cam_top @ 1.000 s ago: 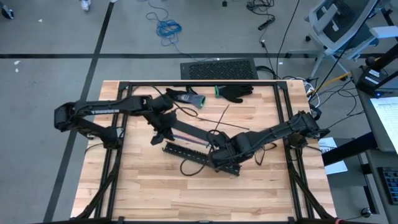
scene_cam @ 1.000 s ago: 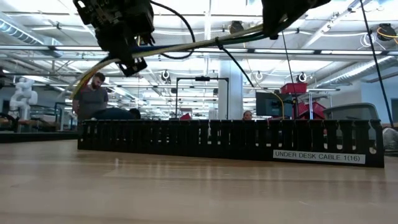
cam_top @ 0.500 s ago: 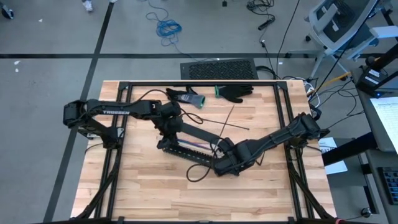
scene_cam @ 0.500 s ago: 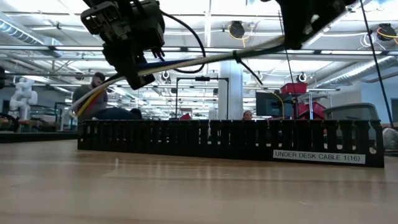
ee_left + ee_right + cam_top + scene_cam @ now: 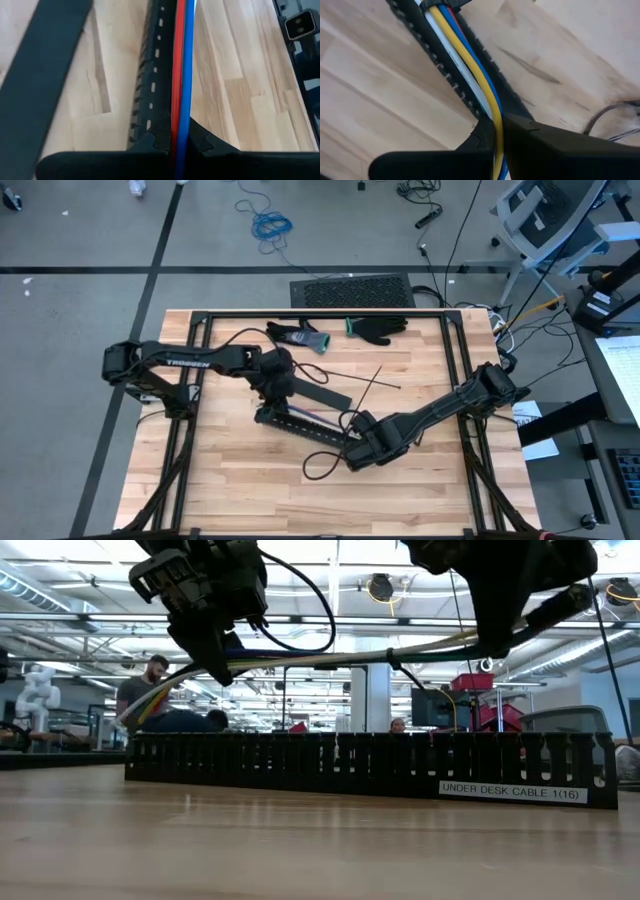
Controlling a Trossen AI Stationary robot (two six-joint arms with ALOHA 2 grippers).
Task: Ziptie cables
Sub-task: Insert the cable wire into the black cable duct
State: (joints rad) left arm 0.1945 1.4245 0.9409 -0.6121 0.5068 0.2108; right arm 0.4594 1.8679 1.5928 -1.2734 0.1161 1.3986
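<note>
Both hands grip one bundle of thin red, blue, yellow and white wires [image 5: 330, 655] — left hand [image 5: 181, 145] clamped on one end, right hand [image 5: 496, 135] clamped on the other. The bundle hangs stretched between them, just above the long black slotted plastic duct [image 5: 370, 762] on the wooden tabletop [image 5: 240, 470].

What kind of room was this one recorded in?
Most likely a large open robotics lab or workshop. Beyond the wooden table the low view shows a high ceiling with strip lights, a white humanoid robot, and a person at distant workstations.

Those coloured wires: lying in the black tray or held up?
Held up: the cables hang above the duct, pinched by left tool and right tool.
</note>
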